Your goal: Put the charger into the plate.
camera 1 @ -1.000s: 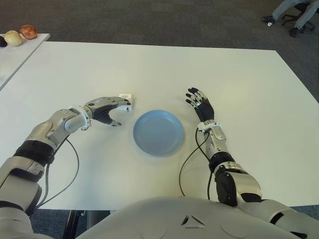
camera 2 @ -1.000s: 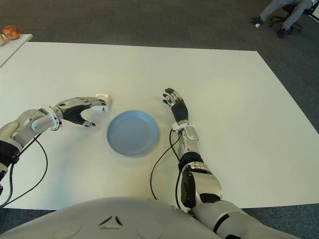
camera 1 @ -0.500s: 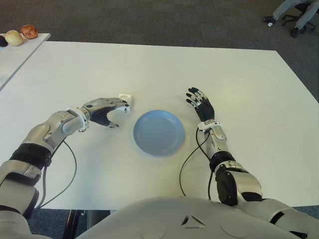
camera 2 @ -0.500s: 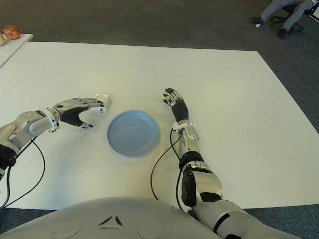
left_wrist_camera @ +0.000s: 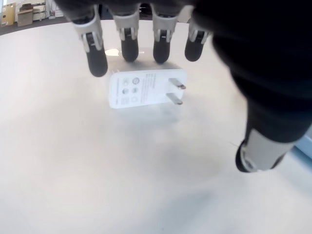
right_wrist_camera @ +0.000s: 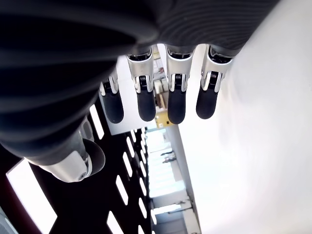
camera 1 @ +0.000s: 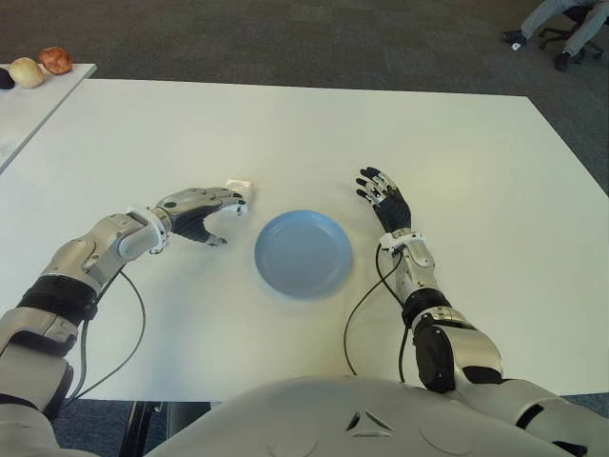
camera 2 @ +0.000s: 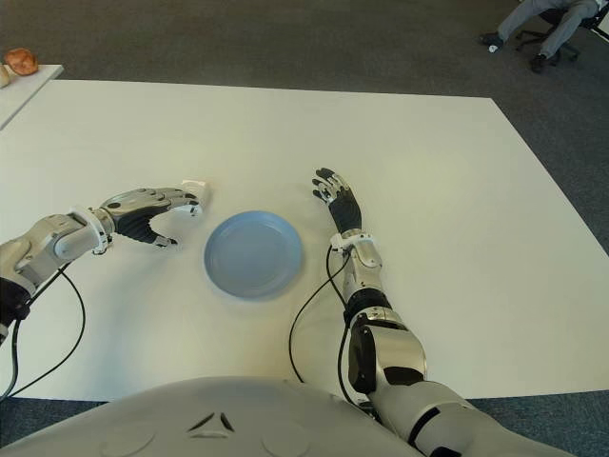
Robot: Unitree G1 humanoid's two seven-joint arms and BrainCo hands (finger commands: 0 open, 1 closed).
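Observation:
A small white charger [camera 1: 239, 182] lies flat on the white table [camera 1: 457, 171], its two prongs showing in the left wrist view [left_wrist_camera: 144, 88]. My left hand [camera 1: 228, 219] hovers just on the near side of it, fingers spread and arched, fingertips [left_wrist_camera: 129, 48] close to the charger's edge, thumb apart, nothing held. The empty blue plate [camera 1: 303, 252] sits to the right of that hand. To the right of the plate shows my right hand [camera 1: 383, 200], fingers straight and open, holding nothing.
A second white table [camera 1: 29, 95] at the far left carries a few round fruit-like items [camera 1: 40, 67]. A person's legs and an office chair [camera 1: 561, 24] show at the far right on dark carpet. Black cables [camera 1: 366, 305] trail from both wrists.
My left hand has barely moved. The charger, the plate and the right hand have stayed put.

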